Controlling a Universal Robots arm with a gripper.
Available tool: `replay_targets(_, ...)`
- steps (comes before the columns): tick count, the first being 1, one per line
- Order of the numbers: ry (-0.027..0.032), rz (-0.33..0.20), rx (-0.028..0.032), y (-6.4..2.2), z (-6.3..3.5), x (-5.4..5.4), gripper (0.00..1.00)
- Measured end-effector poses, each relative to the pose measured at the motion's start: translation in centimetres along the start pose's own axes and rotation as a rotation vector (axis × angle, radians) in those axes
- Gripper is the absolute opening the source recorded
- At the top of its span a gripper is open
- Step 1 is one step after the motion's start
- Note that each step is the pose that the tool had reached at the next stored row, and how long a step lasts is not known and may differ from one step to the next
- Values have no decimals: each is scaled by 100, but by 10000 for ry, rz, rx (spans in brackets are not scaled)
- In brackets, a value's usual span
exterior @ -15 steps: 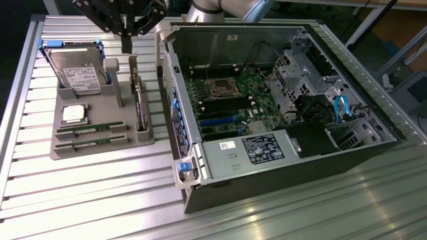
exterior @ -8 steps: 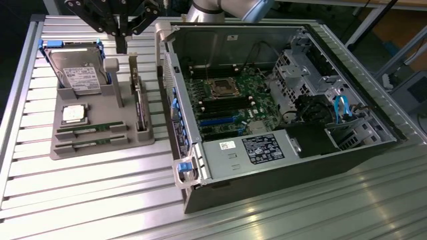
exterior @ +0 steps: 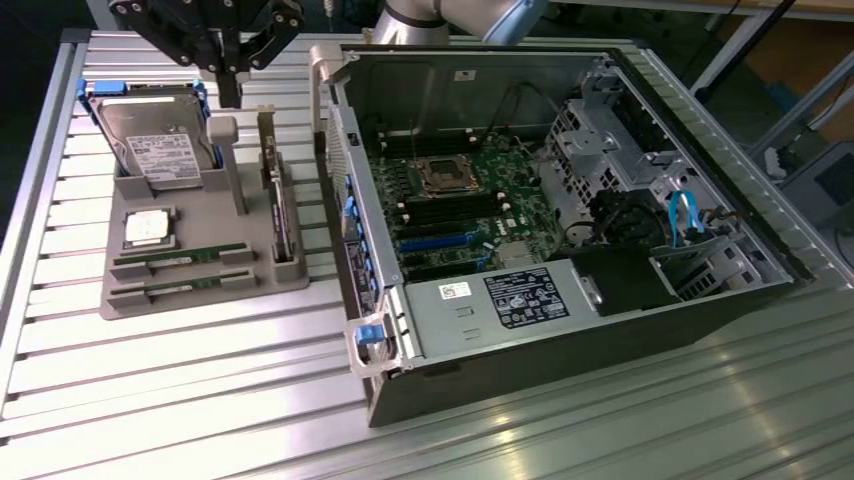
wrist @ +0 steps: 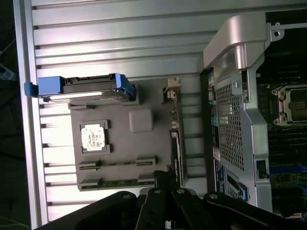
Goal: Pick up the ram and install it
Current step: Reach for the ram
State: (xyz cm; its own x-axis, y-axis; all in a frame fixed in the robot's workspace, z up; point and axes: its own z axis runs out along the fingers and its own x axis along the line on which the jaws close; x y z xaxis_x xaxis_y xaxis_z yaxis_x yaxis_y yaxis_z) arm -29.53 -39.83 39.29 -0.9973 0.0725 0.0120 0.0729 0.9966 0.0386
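Two ram sticks, thin green boards, lie in slots at the near end of the grey parts tray (exterior: 200, 300): one ram stick (exterior: 180, 259) and a second one (exterior: 180, 286) beside it. In the wrist view the same ram sticks (wrist: 120, 182) (wrist: 120, 163) sit in the tray just off my fingers. My gripper (exterior: 230, 95) hangs shut and empty above the tray's far end, next to the hard drive (exterior: 158, 140). Its black fingertips (wrist: 160, 176) are pressed together. The open computer case (exterior: 561, 200) stands at the exterior view's right, with the motherboard (exterior: 461, 215) exposed.
The tray also holds a silver processor chip (exterior: 147, 228), a green expansion card (exterior: 276, 205) standing on edge, and a grey upright post (exterior: 227, 150). The case's raised side wall (exterior: 350, 190) stands between tray and motherboard. Slatted aluminium table (exterior: 200, 400) lies all around.
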Motion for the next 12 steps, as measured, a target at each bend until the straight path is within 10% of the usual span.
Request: replay_targets(12, -34, -4, -2, -19, 3, 263, 10)
